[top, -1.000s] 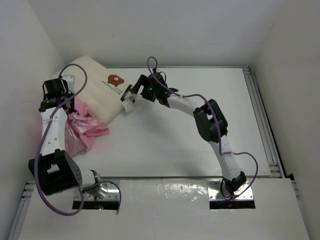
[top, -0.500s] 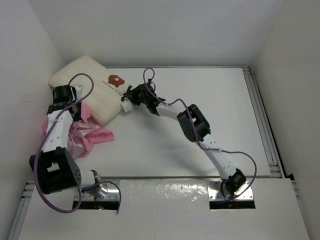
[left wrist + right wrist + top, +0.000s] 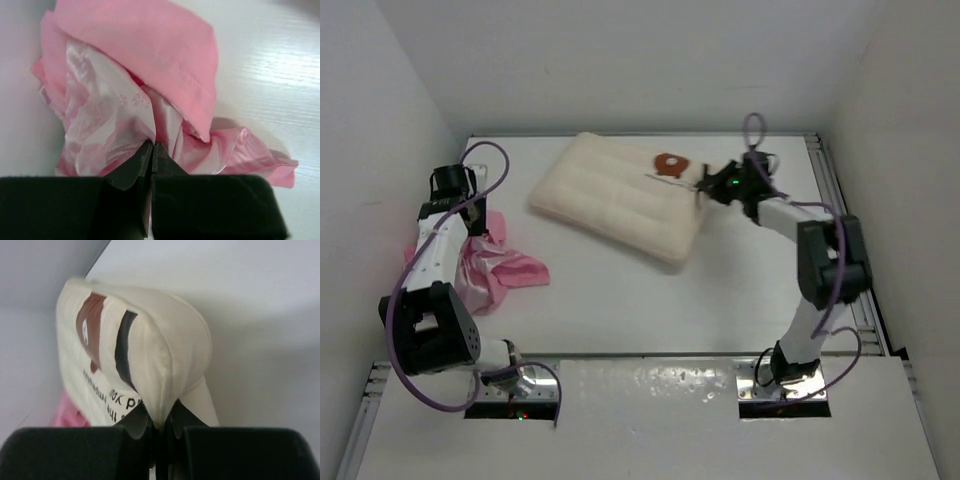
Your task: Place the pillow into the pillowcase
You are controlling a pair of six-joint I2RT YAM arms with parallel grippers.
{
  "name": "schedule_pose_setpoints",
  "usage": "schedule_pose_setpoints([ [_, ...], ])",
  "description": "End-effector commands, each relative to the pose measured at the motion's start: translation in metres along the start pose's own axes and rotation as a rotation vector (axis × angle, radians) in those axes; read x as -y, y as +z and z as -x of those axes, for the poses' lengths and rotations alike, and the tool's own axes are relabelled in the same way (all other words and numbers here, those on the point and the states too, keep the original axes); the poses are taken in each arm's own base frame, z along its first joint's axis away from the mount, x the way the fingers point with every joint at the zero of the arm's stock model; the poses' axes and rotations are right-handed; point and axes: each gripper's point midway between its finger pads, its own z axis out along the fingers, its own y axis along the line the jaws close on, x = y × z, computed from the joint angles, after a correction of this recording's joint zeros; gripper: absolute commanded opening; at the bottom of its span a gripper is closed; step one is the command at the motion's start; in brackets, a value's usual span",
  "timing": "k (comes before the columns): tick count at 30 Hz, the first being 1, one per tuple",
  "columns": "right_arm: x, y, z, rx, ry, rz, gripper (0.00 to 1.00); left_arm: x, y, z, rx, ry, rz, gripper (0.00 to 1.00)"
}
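The cream quilted pillow (image 3: 618, 196) lies diagonally across the back middle of the table, bear print toward its right end. My right gripper (image 3: 703, 186) is shut on that right corner; in the right wrist view the fingertips (image 3: 137, 421) pinch the pillow (image 3: 150, 340) at its seam. The pink pillowcase (image 3: 492, 265) lies crumpled at the left, apart from the pillow. My left gripper (image 3: 470, 222) is shut on a fold of it. In the left wrist view that gripper (image 3: 152, 145) has the shiny pillowcase (image 3: 130, 85) bunched just ahead of its tips.
White enclosure walls stand close on the left, back and right. A metal rail (image 3: 847, 250) runs along the table's right edge. The right arm's forearm (image 3: 820, 262) stands along the right side.
My right gripper has shut on the pillow's corner and dragged it from the back-left corner to the back middle, swinging the arm right. The left gripper still holds the pillowcase, nearly still.
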Motion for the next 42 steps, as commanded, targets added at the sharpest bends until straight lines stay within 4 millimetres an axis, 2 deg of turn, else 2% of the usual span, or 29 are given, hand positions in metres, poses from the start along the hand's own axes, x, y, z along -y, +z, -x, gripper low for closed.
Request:
schedule_pose_setpoints([
  [1,0.061,-0.079,0.046,0.067,-0.198,-0.238,0.0,0.016,-0.003,0.045,0.118,0.018,-0.056,0.0],
  [4,0.085,-0.1,0.044,-0.032,-0.36,-0.332,0.19,0.036,-0.009,0.079,0.176,0.084,-0.114,0.0],
  [5,0.085,-0.102,0.044,-0.062,-0.396,-0.332,0.34,0.045,-0.004,0.083,0.164,0.109,-0.139,0.0],
  [7,0.094,-0.111,0.039,-0.137,-0.423,-0.384,0.46,0.078,-0.012,0.106,0.194,0.213,-0.204,0.0],
  [8,0.094,-0.115,0.053,-0.109,-0.422,-0.405,0.59,0.086,-0.019,0.126,0.206,0.263,-0.221,0.0],
  [10,0.096,-0.125,0.064,-0.069,-0.401,-0.444,0.73,0.142,-0.04,0.147,0.256,0.386,-0.348,0.0],
  [11,0.096,-0.136,0.077,-0.002,-0.405,-0.496,0.9,0.16,-0.041,0.144,0.226,0.459,-0.392,0.0],
  [12,0.104,-0.149,0.094,0.054,-0.376,-0.543,0.99,0.197,-0.066,0.158,0.285,0.548,-0.459,0.0],
  [14,0.116,-0.18,0.122,0.193,-0.336,-0.695,0.99,0.236,-0.084,0.145,0.272,0.722,-0.548,0.22],
  [16,0.103,-0.207,0.141,0.307,-0.318,-0.724,0.99,0.278,-0.121,0.136,0.316,0.831,-0.682,0.47],
  [17,0.098,-0.214,0.146,0.348,-0.323,-0.731,0.99,0.281,-0.135,0.132,0.319,0.835,-0.729,0.75],
  [18,0.088,-0.228,0.156,0.42,-0.335,-0.743,0.99,0.291,-0.15,0.13,0.345,0.816,-0.824,0.89],
  [19,0.076,-0.231,0.16,0.455,-0.369,-0.72,0.99,0.283,-0.153,0.136,0.361,0.767,-0.848,0.98],
  [20,0.065,-0.226,0.152,0.452,-0.414,-0.688,0.99,0.277,-0.159,0.144,0.39,0.73,-0.866,1.0],
  [22,0.032,-0.206,0.133,0.426,-0.54,-0.562,0.96,0.254,-0.145,0.156,0.376,0.597,-0.83,1.0],
  [23,0.021,-0.195,0.123,0.395,-0.588,-0.502,0.83,0.244,-0.133,0.156,0.354,0.556,-0.78,0.99],
  [24,0.009,-0.184,0.111,0.361,-0.63,-0.437,0.57,0.233,-0.115,0.155,0.328,0.539,-0.703,0.92],
  [25,0.001,-0.165,0.095,0.302,-0.651,-0.365,0.26,0.206,-0.087,0.152,0.277,0.52,-0.541,0.71],
  [26,-0.013,-0.15,0.075,0.257,-0.665,-0.308,0.1,0.183,-0.053,0.135,0.197,0.504,-0.386,0.26],
  [28,-0.035,-0.116,0.037,0.126,-0.667,-0.185,0.33,0.166,-0.025,0.116,0.119,0.503,-0.295,0.13],
  [29,-0.044,-0.106,0.023,0.083,-0.672,-0.143,0.67,0.163,-0.008,0.093,0.054,0.528,-0.29,0.19],
  [30,-0.053,-0.095,0.008,0.037,-0.676,-0.094,0.76,0.158,0.0,0.083,0.031,0.524,-0.279,0.29],
  [31,-0.075,-0.077,-0.024,-0.044,-0.694,0.008,0.82,0.158,0.005,0.08,0.044,0.524,-0.276,0.55],
  [32,-0.085,-0.069,-0.036,-0.071,-0.699,0.05,0.89,0.158,0.014,0.06,0.008,0.548,-0.284,0.65],
  [34,-0.114,-0.058,-0.078,-0.145,-0.726,0.184,0.9,0.165,0.016,0.053,0.025,0.569,-0.316,0.77],
  [36,-0.113,-0.04,-0.114,-0.223,-0.766,0.225,0.91,0.173,0.018,0.037,0.013,0.576,-0.369,0.77],
  [37,-0.127,-0.037,-0.137,-0.264,-0.799,0.267,0.91,0.175,0.017,0.033,0.012,0.574,-0.378,0.77],
  [41,-0.109,-0.013,-0.201,-0.425,-0.863,0.243,0.89,0.184,0.017,0.014,0.02,0.546,-0.439,0.77],
  [42,-0.091,-0.001,-0.216,-0.475,-0.839,0.2,0.88,0.19,0.015,0.008,0.023,0.545,-0.474,0.76],
])
